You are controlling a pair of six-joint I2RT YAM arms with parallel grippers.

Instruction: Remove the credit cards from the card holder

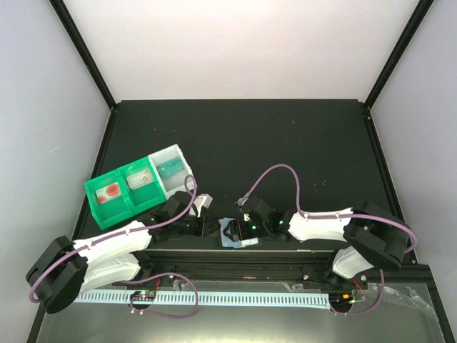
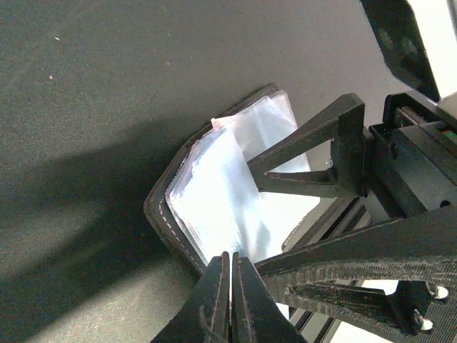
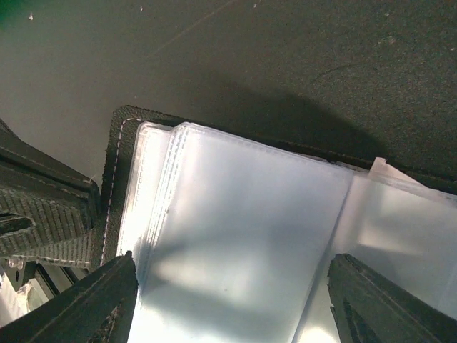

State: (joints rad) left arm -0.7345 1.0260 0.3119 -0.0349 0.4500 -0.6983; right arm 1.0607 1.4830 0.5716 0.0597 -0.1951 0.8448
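At the table's (image 1: 285,143) near edge, card holder (image 1: 238,236) between left hand (image 1: 207,227) and right hand (image 1: 247,226); compartment tray (image 1: 123,187) behind-left.

Card holder (image 2: 166,214): black cover, with a pale stitched line along the edge. Sleeves (image 3: 250,236): clear plastic, reading pale blue-white.

Tray (image 1: 96,204): two green compartments on the left, one clear-white compartment on the right. The left green compartment holds something red and white. The clear one holds something teal, possibly printed; too small to resolve.

Table (image 1: 285,143): matt black.

Left arm (image 1: 107,250) and right arm (image 1: 321,225): white shells, black joints, purple cables (image 1: 278,170).

Left gripper (image 2: 230,261) and right gripper (image 3: 234,259): black, finely textured faces.

Strip (image 1: 214,296) at the near edge: pale blue, toothed pattern.
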